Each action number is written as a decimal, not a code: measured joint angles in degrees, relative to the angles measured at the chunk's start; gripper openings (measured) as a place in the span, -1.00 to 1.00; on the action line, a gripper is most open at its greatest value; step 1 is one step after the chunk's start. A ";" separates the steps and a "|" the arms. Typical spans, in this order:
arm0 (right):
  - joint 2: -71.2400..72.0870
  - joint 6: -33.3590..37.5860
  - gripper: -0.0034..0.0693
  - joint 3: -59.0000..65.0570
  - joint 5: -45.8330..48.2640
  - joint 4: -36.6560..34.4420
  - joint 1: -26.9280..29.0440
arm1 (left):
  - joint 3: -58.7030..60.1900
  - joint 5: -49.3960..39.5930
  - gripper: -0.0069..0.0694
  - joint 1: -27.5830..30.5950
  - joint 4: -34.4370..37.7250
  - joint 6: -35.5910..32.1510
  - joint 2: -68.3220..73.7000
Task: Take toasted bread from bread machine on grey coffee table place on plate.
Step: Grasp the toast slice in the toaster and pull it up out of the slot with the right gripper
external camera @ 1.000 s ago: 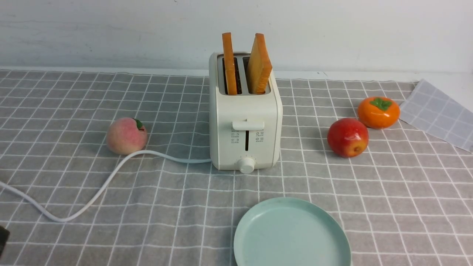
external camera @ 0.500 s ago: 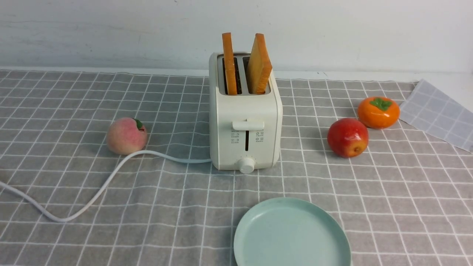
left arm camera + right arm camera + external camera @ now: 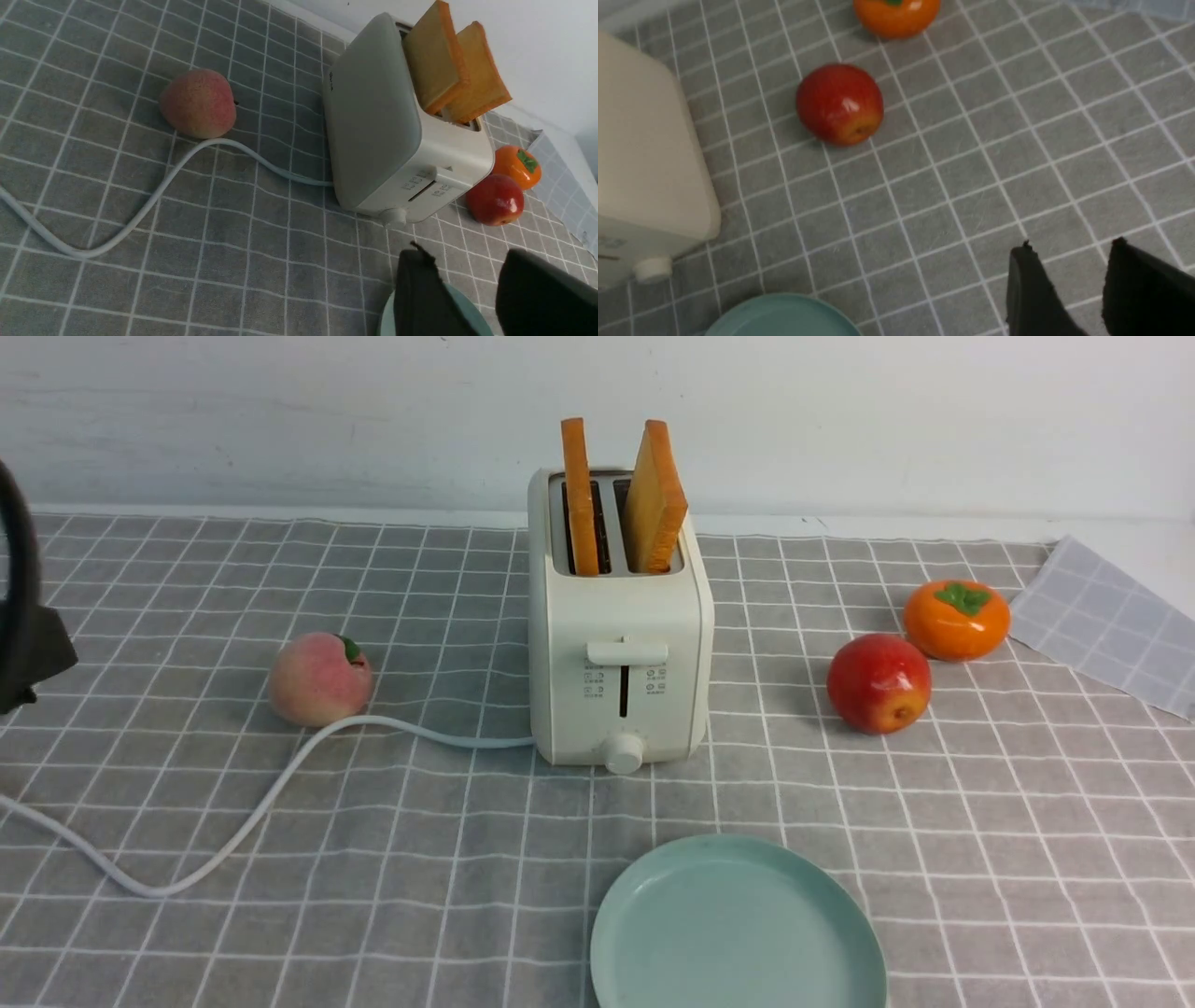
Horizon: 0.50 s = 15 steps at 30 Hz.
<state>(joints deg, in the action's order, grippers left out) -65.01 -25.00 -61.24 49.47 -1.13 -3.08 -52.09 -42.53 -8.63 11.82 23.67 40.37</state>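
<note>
Two slices of toasted bread [image 3: 655, 497] stand upright in the slots of the cream-white bread machine [image 3: 618, 644] in the middle of the grey coffee table [image 3: 187, 933]; both show in the left wrist view [image 3: 437, 63]. The mint-green plate [image 3: 738, 933] lies empty in front of the toaster. My left gripper [image 3: 467, 259] is open and empty, raised left of the toaster; only a dark part of it [image 3: 23, 616] shows at the front view's left edge. My right gripper [image 3: 1071, 247] is open and empty above bare cloth right of the plate [image 3: 784, 317].
A peach [image 3: 319, 679] lies left of the toaster beside its white cord [image 3: 233, 821]. A red apple [image 3: 878, 683] and an orange persimmon [image 3: 956, 619] lie to the right. A paler checked cloth [image 3: 1111, 625] lies at the far right. A white wall stands behind.
The left arm has come into the front view at the left edge, higher than the dark bit seen low at the edge a second ago. Toast, toaster and plate have not moved.
</note>
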 joint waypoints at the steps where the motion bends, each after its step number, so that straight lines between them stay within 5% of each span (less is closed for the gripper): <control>1: -0.39 0.43 -0.25 0.00 -0.08 -0.52 0.00 | 0.01 0.13 -0.19 0.00 0.00 -0.07 0.17; 8: -11.40 21.13 -0.25 -0.14 -4.50 -30.86 0.00 | 5.62 5.40 -0.19 0.00 6.34 -0.45 0.87; 10: -15.97 41.46 -0.25 -1.30 -5.55 -50.24 0.00 | 7.75 5.85 -0.19 0.00 11.86 -0.45 1.76; 12: -17.49 48.26 -0.25 -1.83 -5.74 -57.11 -0.01 | 8.22 5.66 -0.19 0.00 13.35 -0.45 2.08; 15: -22.65 67.12 -0.19 -4.60 -7.24 -78.44 -0.82 | 8.39 4.05 -0.19 0.00 16.22 -0.62 3.10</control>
<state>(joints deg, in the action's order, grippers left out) -87.66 42.12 -65.83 42.23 -79.57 -3.90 -43.70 -38.48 -8.63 28.03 23.06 43.47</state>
